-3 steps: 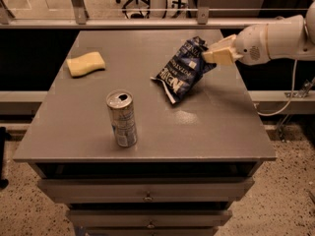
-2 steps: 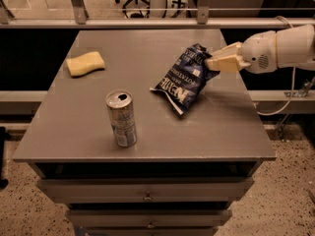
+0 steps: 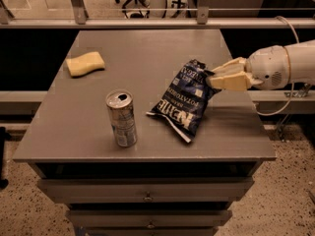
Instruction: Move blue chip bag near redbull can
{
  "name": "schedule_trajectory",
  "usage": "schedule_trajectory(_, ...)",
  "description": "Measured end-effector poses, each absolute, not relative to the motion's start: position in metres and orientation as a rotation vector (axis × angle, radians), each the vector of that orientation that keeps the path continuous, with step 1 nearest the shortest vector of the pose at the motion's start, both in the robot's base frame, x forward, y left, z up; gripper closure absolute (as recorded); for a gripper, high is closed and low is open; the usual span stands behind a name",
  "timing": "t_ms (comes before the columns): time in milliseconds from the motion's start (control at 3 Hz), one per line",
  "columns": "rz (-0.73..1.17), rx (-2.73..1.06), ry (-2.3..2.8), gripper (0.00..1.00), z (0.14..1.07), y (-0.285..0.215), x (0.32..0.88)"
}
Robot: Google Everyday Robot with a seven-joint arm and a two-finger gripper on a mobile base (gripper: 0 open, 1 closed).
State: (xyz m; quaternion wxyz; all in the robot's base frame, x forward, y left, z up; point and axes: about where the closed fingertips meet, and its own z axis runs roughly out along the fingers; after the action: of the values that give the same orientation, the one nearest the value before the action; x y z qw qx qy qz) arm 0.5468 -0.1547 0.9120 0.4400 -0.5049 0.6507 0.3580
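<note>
The gripper (image 3: 212, 78), reaching in from the right, pinches the bag (image 3: 183, 101) by its far-right corner, so the near end rests on the table (image 3: 147, 48) just right of the upright can (image 3: 121, 118), probably ready to slide closer.
</note>
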Motion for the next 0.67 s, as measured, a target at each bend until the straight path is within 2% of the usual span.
schedule_trajectory(333, 0.979, -1.292, 1.578, 1.0, 0.904, -0.137, 0.522)
schedule_trajectory(667, 0.997, -1.321, 1.584, 0.84, 0.897, -0.117, 0.511)
